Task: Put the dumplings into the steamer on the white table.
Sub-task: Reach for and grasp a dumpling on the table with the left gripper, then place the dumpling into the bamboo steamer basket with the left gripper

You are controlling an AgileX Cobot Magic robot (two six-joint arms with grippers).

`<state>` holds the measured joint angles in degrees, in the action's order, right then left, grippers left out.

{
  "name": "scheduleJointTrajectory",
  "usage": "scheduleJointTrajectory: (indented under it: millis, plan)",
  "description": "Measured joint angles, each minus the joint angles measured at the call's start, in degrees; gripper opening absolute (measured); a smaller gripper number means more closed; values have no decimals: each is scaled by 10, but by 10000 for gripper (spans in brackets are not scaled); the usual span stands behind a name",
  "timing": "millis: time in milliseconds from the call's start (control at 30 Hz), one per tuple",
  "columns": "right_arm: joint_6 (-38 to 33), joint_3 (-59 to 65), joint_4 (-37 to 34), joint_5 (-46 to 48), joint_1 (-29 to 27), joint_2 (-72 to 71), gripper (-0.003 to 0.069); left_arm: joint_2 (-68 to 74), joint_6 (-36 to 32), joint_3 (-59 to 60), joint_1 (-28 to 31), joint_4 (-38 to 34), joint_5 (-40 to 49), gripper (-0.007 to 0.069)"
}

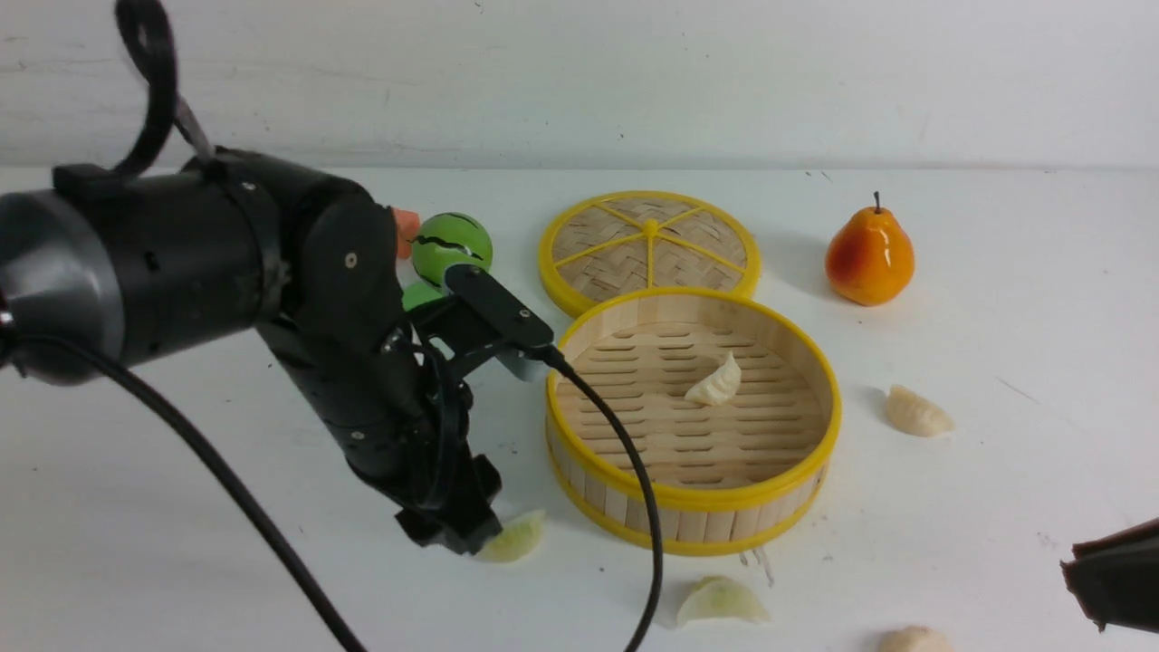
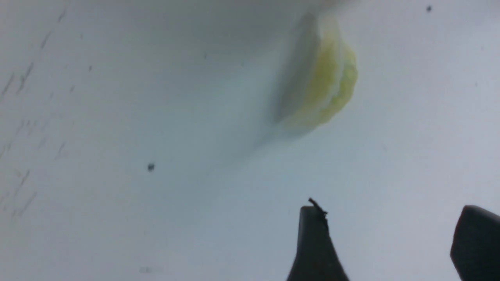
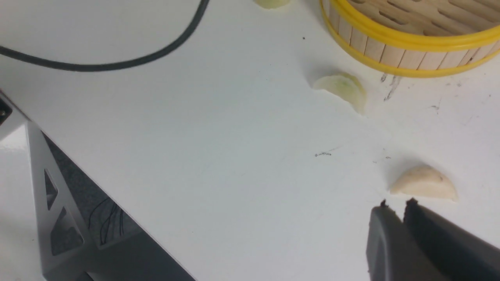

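Open left gripper (image 2: 390, 218) is hovering at pale-green pleated crescent toy dumpling (image 2: 324, 78).
Judged next: straddling it squarely, then closing; right gripper (image 3: 396, 205) is resting closed, empty.

Front camera overlooks the white table (image 1: 996, 344); 2 wrist cameras look closely down, right sharing steamer (image 3: 390, 48).

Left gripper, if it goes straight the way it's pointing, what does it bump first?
Probably the pale green dumpling just ahead of the left gripper, though it may touch the white table first; depth is unclear.
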<state>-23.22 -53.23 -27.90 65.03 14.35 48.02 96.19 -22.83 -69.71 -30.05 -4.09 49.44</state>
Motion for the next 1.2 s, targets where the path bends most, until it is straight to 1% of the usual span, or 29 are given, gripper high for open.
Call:
scheduleJointTrajectory:
  millis: [133, 300, 433, 600, 700, 733, 767, 933, 1067, 1133, 1167, 1200]
  plan:
    - [0, 0, 1, 0, 0, 0, 69, 35, -11, 0, 0, -18, -48, 438]
    - [0, 0, 1, 0, 0, 0, 72, 82, -16, 0, 0, -23, -65, 437]
    - [0, 0, 3, 0, 0, 0, 76, 117, -33, 0, 0, -28, -85, 429]
    - [0, 0, 3, 0, 0, 0, 76, 139, -40, 0, 0, -38, -128, 349]
    - [0, 1, 3, 0, 0, 0, 76, 140, -35, 0, 0, -40, -139, 213]
    - [0, 2, 3, 0, 0, 0, 76, 140, -29, 0, 0, -40, -139, 141]
    - [0, 3, 3, 0, 0, 0, 76, 139, -25, 0, 0, -40, -138, 120]
    - [0, 5, 3, 0, 0, 0, 76, 118, 4, 0, 0, -40, -110, 122]
    - [0, 5, 5, -1, 0, 0, 76, 42, 43, -5, 0, -40, -76, 122]
    - [0, 5, 7, -8, 0, 0, 77, 0, 85, -26, 0, -41, -59, 122]
    - [0, 5, 7, -9, 0, 0, 77, -3, 94, -33, 0, -41, -56, 122]
    - [0, 5, 7, -14, 0, 0, 77, -22, 128, -60, 0, -45, -43, 122]
